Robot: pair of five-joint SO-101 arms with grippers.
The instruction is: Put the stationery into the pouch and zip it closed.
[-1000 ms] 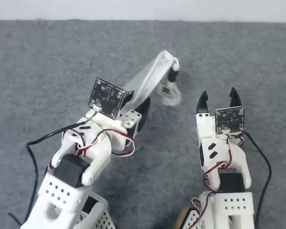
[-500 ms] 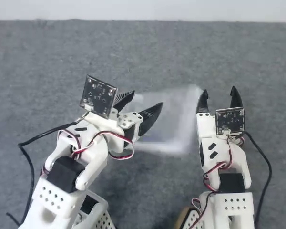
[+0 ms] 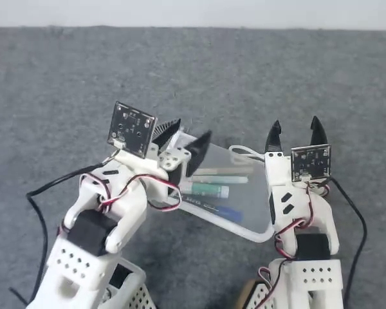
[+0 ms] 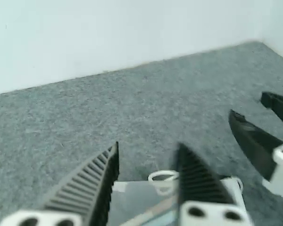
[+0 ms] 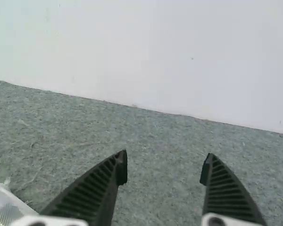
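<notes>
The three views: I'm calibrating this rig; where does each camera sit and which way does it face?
High view: fixed above, looking down the table; left gripper over the pouch, right gripper beside it.
Left wrist view: on that wrist, facing the wall; own open gripper, the right one beyond.
Right wrist view: likewise wall-facing; own open gripper.
All share the pouch.

a bare lab-style test bench: grey felt mat point(image 3: 64, 77) against a plain white wall point(image 5: 179, 47).

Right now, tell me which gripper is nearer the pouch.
Left. The left gripper hangs open over one end of the pouch; the right gripper is open, off to the side of its other end.
</notes>
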